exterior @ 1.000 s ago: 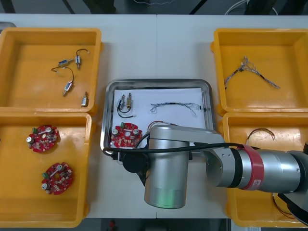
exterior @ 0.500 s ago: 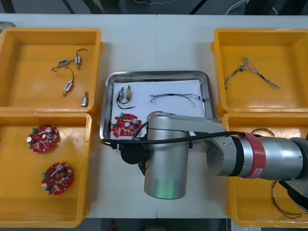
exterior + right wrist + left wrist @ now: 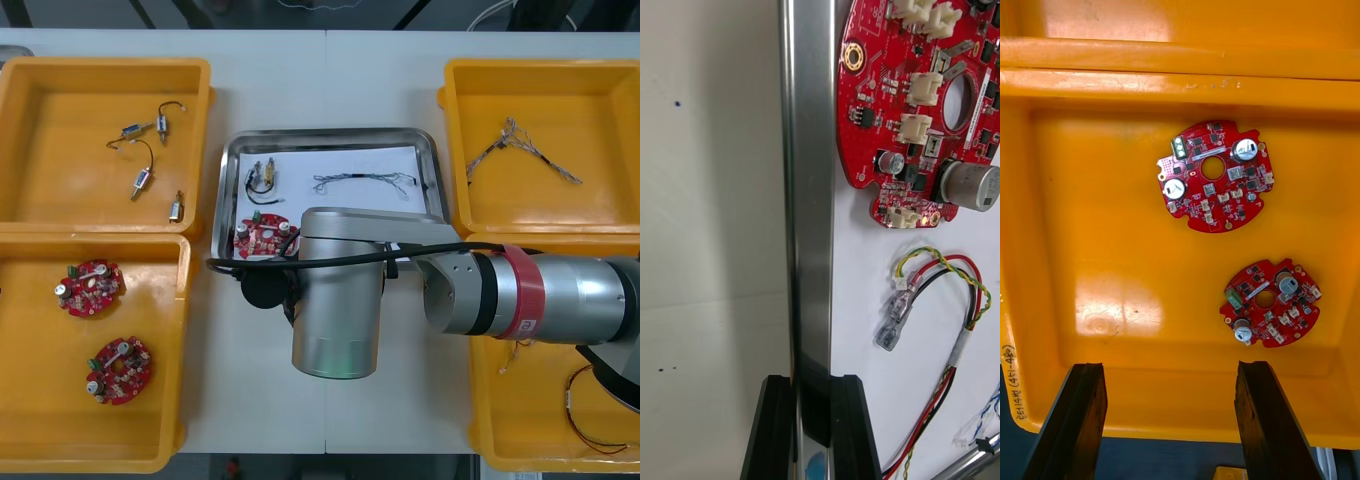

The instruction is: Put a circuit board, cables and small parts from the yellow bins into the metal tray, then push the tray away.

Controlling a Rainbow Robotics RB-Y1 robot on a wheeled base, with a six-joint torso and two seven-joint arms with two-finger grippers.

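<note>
Right pincer [image 3: 811, 382]: closed on the rim of the metal tray [image 3: 809, 187]. 1 black finger stands on the bench [image 3: 707, 225] side of the rim and 1 on the white inside. From the front, the right arm [image 3: 340, 300] reaches across from the right and covers the near edge of the metal tray [image 3: 228, 200], so the grip point is hidden there.

Tray position: on the bench [image 3: 330, 90] between the 4 yellow bins, level with the 2 far ones.

Tray contents:
- 1 round red circuit board [image 3: 262, 238] at the near left corner, just inside the gripped rim [image 3: 917, 112].
- Red and yellow cable [image 3: 947, 300] lying beside the board, between it and the fingers.
- Small metal parts [image 3: 264, 178] with a black lead, at the far left.
- Blue and white cable [image 3: 365, 182] stretched across the far middle.

Left pincer [image 3: 1169, 367]: open, fingers well apart, hanging just off the near edge of the near left bin [image 3: 1090, 225]. 2 spare boards [image 3: 1214, 176] [image 3: 1270, 304] lie flat on the bin floor, apart from each other.

Other bins, front view:
- Far left bin [image 3: 105, 70]: loose metal parts [image 3: 145, 150].
- Far right bin [image 3: 540, 70]: 1 thin twisted cable [image 3: 520, 150].
- Near right bin [image 3: 480, 420]: a red and yellow lead [image 3: 590, 420], partly under the arm.
</note>
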